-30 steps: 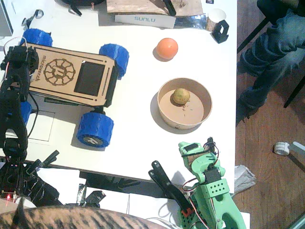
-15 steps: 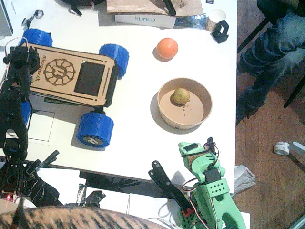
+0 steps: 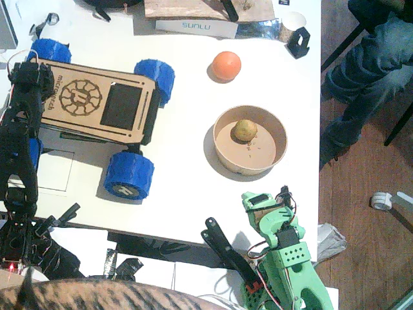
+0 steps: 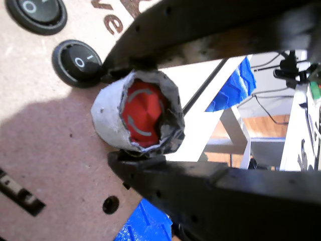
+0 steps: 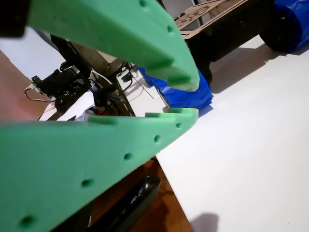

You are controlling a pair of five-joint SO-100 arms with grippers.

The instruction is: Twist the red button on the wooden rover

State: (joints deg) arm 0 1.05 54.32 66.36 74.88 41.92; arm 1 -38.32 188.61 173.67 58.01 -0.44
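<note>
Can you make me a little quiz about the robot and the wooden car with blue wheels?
1. True or false: the left gripper has its black jaws closed on the red button.
2. What sits in the bowl? A) the orange ball B) the small yellowish fruit C) nothing
3. Fill in: the green right gripper holds ____.

Key: 1 true; 2 B; 3 nothing.

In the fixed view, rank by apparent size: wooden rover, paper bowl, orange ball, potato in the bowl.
Largest to smallest:
1. the wooden rover
2. the paper bowl
3. the orange ball
4. the potato, slightly smaller than the ball.
</note>
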